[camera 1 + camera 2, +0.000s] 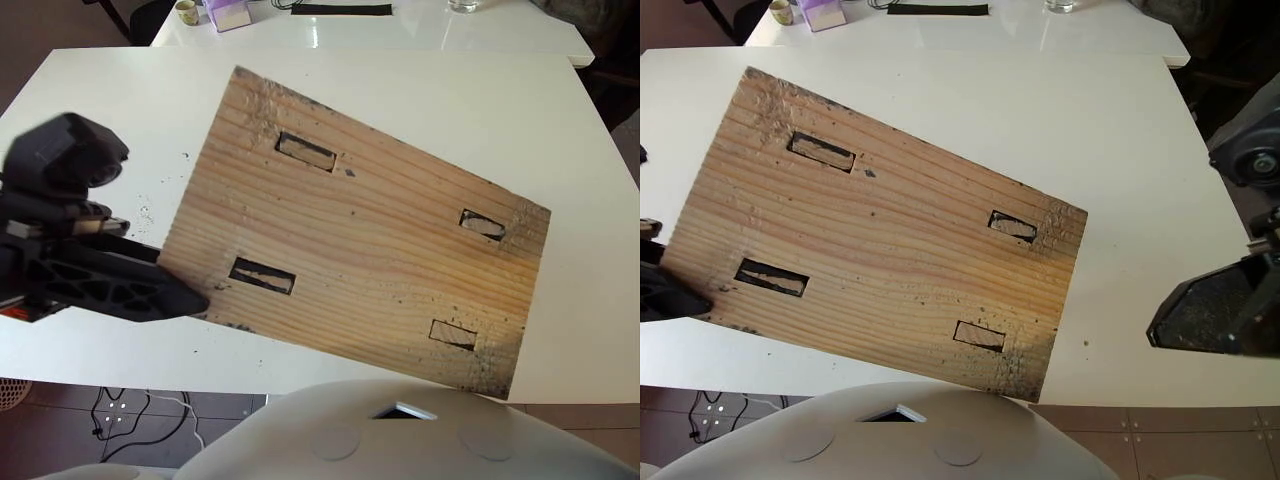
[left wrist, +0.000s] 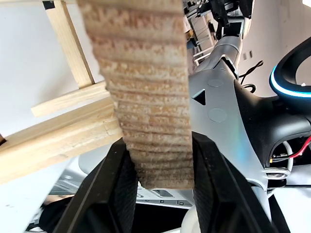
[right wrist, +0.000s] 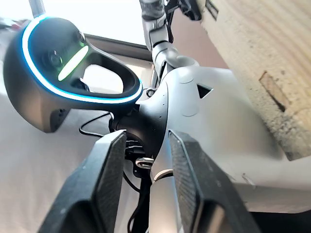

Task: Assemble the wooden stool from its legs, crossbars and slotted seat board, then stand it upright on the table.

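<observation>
L claw [image 1: 180, 298] clamped on board [image 1: 370, 230] edge, R claw [image 3: 146, 141] part open & empty, so one-sided grip could let board pivot/slip.

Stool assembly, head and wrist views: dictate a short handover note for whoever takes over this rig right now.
Left pincer: shut on the left edge of the seat board.
Right pincer: open and empty, off to the board's right.
Done: wood shows inside all four slots, and the legs and crossbars sit joined beneath the board.
Left: it cannot be told whether the feet rest on the table. Probably set the stool down upright, check that it stands, then release.
</observation>
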{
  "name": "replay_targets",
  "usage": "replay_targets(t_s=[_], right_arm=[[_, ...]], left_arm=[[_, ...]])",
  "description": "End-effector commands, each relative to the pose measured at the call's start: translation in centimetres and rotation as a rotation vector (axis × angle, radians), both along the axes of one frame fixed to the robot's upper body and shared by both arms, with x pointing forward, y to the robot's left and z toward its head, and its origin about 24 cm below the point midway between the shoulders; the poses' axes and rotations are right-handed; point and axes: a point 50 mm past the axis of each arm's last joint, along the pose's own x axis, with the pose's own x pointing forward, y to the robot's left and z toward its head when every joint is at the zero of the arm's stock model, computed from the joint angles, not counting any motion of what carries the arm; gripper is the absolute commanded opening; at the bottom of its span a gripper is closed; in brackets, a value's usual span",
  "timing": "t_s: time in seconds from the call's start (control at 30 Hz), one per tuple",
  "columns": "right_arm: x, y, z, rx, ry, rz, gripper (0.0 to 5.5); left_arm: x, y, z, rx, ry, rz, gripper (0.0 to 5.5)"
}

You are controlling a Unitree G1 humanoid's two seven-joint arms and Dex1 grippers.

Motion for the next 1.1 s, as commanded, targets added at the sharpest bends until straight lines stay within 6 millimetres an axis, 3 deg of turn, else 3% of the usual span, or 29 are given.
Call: replay_targets(t_s=[0.03,0.1,0.13,0.2,0.27,0.3,0.43,0.6,0.77,0.9,1.0,1.1], right_arm=[[0.0,0.0,-0.5,0.024,-0.023,-0.001,1.57],[0.2,-0.1,-1.0,0.021,-0.096,-0.021,1.57],[0.3,0.0,-2.0,-0.003,-0.238,-0.042,1.57],[0.3,0.5,-4.0,-0.061,-0.431,-0.127,1.57],[-0.1,0.9,-5.3,-0.098,-0.476,-0.174,1.57],[-0.2,1.0,-5.9,-0.114,-0.498,-0.207,1.57],[0.6,1.3,-7.7,-0.204,-0.584,-0.384,1.88],[1.4,0.8,-8.0,-0.22,-0.611,-0.483,2.56],[-0.8,1.8,-9.2,-0.176,-0.582,-0.482,2.56],[-2.2,3.7,-10.3,-0.122,-0.581,-0.494,2.56],[-2.1,4.5,-10.5,-0.097,-0.616,-0.552,2.56],[-1.4,4.3,-10.8,-0.123,-0.655,-0.605,2.61]], left_arm=[[0.0,0.9,-4.4,-0.008,0.127,0.12,1.49],[0.3,1.5,-6.9,0.021,0.138,0.223,1.49],[0.5,1.4,-7.9,0.036,0.112,0.264,1.49],[0.8,1.0,-9.1,0.064,0.053,0.332,1.49],[1.1,0.6,-9.9,0.087,0.014,0.376,1.49],[1.4,0.5,-10.1,0.091,0.0,0.391,1.78],[3.6,-0.6,-9.9,0.07,-0.072,0.413,2.43],[5.3,-0.4,-8.9,0.019,-0.116,0.449,3.25],[5.1,-0.8,-9.6,0.003,-0.151,0.513,3.25],[5.0,-1.9,-9.0,-0.125,-0.213,0.522,3.25],[5.9,-2.3,-8.5,-0.217,-0.245,0.575,3.25],[5.5,-2.2,-8.9,-0.225,-0.23,0.581,3.72]])
